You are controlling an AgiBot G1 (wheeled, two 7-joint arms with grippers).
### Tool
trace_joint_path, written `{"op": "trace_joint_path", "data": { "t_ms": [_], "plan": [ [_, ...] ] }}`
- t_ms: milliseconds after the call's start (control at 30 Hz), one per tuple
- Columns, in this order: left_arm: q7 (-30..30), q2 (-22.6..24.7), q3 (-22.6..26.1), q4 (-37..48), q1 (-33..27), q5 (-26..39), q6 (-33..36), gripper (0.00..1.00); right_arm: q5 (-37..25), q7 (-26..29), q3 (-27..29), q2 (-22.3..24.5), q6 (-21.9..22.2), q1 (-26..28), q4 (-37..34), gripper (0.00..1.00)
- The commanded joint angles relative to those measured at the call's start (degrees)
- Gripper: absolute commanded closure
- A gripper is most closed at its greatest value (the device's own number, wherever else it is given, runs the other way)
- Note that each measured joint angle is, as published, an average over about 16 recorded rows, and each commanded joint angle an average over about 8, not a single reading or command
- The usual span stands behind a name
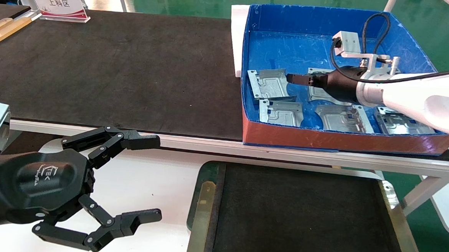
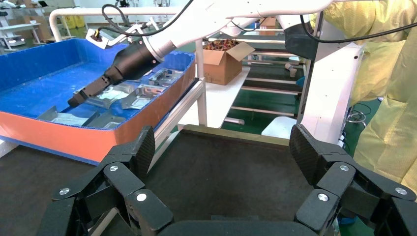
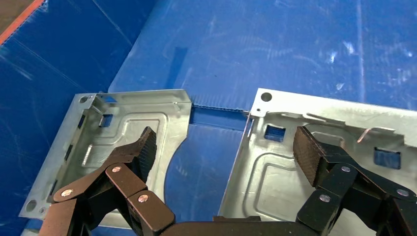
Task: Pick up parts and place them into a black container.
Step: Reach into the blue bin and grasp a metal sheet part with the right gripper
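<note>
Several silver-grey parts lie flat in a blue box (image 1: pixel 261 16): one at its left (image 1: pixel 269 83), others along its red front (image 1: pixel 281 113) (image 1: pixel 342 117). My right gripper (image 1: pixel 293 79) reaches into the box, low over them. In the right wrist view it (image 3: pixel 226 147) is open, spanning the gap between two parts, one (image 3: pixel 123 123) under one finger and another (image 3: pixel 275 167) under the other; nothing is held. The black container (image 1: pixel 204 201) sits in front of the table. My left gripper (image 1: pixel 150 178) hangs open beside its left rim (image 2: pixel 231 133), holding nothing.
A long black mat (image 1: pixel 116 66) covers the table left of the box, with a sign (image 1: pixel 60 4) at its far corner. A white block (image 1: pixel 236 38) stands against the box's left wall. An aluminium rail (image 1: pixel 284 153) edges the table.
</note>
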Motion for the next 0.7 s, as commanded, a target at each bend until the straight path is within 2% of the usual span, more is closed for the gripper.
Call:
{"op": "trace_joint_path", "data": {
  "t_ms": [33, 700],
  "plan": [
    [0.00, 0.00, 0.00, 0.00, 0.00, 0.00, 0.00, 0.00, -0.39, 0.34, -0.27, -0.11, 0.27, -0.01, -0.17, 1.00],
    [0.00, 0.00, 0.00, 0.00, 0.00, 0.00, 0.00, 0.00, -1.82, 1.26, -1.26, 0.43, -0.98, 0.52, 0.62, 1.00]
  ]
}}
